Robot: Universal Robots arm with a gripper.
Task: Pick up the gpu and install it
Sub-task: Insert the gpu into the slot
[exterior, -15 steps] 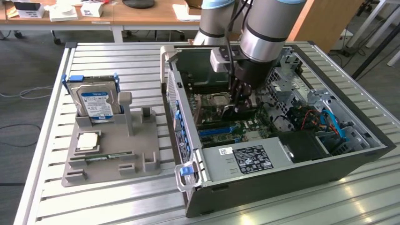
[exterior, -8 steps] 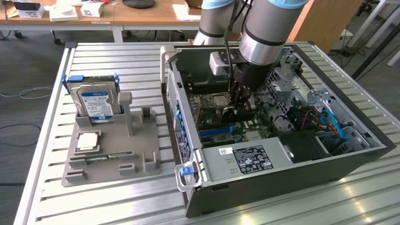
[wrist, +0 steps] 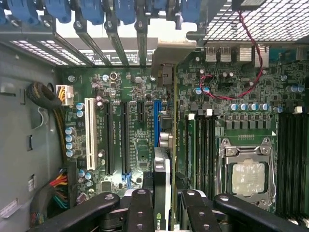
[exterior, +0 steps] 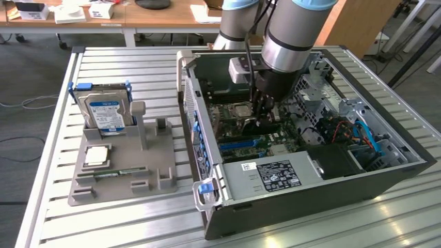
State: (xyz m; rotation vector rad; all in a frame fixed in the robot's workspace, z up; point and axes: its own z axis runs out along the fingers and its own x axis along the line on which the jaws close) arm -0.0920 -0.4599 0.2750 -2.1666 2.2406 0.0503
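Slatted metal table [exterior: 48, 170], open computer case [exterior: 310, 201], gpu [wrist: 163, 169] gripped over the motherboard [wrist: 120, 87].
At the exterior view's left, a grey holder [exterior: 162, 155] carries a hard drive [exterior: 105, 111] whose blue label is too small to read. Rightward, the gripper [exterior: 267, 121] clamps the gpu edge-on. An Nvidia mark shows by the fingers, just beside the blue slot [wrist: 156, 121], and neighbouring slots lie free.

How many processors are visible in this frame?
2. One processor lies on the grey holder at the exterior view's left; the other sits in the motherboard socket, beside the gripper holding the gpu. The arm may hide others.
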